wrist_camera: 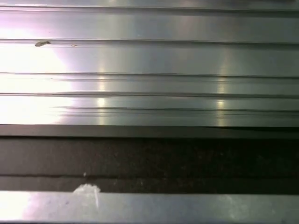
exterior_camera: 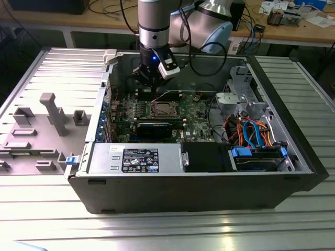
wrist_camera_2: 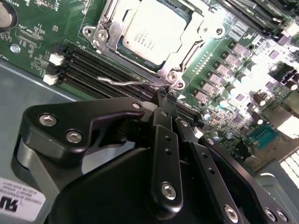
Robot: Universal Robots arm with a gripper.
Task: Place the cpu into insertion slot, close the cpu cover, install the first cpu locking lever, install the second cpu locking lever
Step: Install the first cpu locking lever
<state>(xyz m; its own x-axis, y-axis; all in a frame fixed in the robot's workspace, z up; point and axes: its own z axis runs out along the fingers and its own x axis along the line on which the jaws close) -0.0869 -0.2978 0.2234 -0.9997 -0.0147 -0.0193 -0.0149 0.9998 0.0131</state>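
The cpu (wrist_camera_2: 152, 30), a silver-grey square, lies in the insertion slot (exterior_camera: 162, 109) on the green board. The shiny steel cpu cover (wrist_camera_2: 105, 32) lies flat around it, framing its top. A thin wire locking lever (wrist_camera_2: 126, 82) stands out along the slot's near edge, raised off the board. My gripper (wrist_camera_2: 162, 95) hangs just above the slot's edge with its black fingers (wrist_camera_2: 164, 140) drawn together, tips right at the lever's inner end. Whether the tips pinch the lever I cannot tell. In the exterior view the gripper (exterior_camera: 152, 83) is low inside the open case.
Long black memory slots (wrist_camera_2: 98, 65) run beside the socket. A black graphics card (exterior_camera: 155, 128), the power supply (exterior_camera: 136, 157), a blue drive bay (exterior_camera: 256, 157) and orange and blue cables (exterior_camera: 251, 130) crowd the case. Ribbed metal table (wrist_camera: 149, 60) surrounds it.
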